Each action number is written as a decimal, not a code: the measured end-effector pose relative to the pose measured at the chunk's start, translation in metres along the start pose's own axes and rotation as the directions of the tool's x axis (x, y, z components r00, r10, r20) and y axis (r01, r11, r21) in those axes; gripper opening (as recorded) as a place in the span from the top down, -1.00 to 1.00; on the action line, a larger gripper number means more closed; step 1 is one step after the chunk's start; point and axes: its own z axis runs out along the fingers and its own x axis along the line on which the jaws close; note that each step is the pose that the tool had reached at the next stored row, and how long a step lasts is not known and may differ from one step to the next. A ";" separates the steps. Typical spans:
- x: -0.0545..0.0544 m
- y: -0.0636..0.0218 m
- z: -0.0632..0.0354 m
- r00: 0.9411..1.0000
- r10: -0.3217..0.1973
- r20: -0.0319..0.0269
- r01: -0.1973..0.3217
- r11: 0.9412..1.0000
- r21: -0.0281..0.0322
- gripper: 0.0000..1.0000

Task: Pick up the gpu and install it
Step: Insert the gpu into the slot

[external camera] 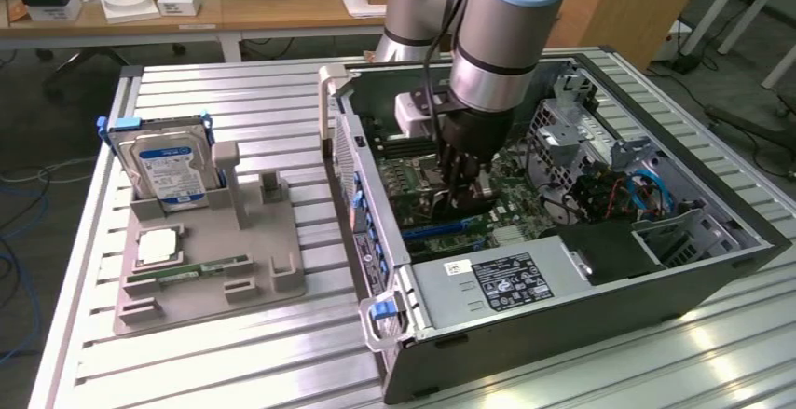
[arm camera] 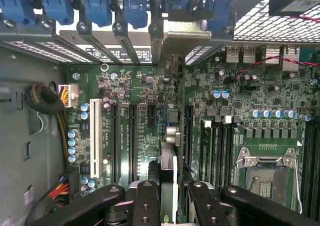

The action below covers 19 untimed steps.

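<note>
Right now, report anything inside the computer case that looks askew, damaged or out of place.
Nothing stands out. The gpu, held edge-on in the gripper, runs parallel to the expansion slots of the motherboard, not tilted across them. The cable bundle sits off to the side, apart from the card.

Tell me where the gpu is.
In the wrist view the gpu is gripped edge-on by the end effector, inside the computer case, over the motherboard.
</note>
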 end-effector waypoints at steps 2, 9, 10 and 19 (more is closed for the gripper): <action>0.000 0.0000 0.0013 1.000 0.000 0.000 0.000 1.000 0.000 0.47; 0.000 0.0014 0.0037 1.000 0.000 0.000 0.000 1.000 0.000 0.47; 0.000 0.0016 0.0039 1.000 0.000 0.000 0.000 1.000 0.000 0.47; 0.000 0.0030 0.0059 1.000 0.000 0.000 0.000 1.000 0.000 0.47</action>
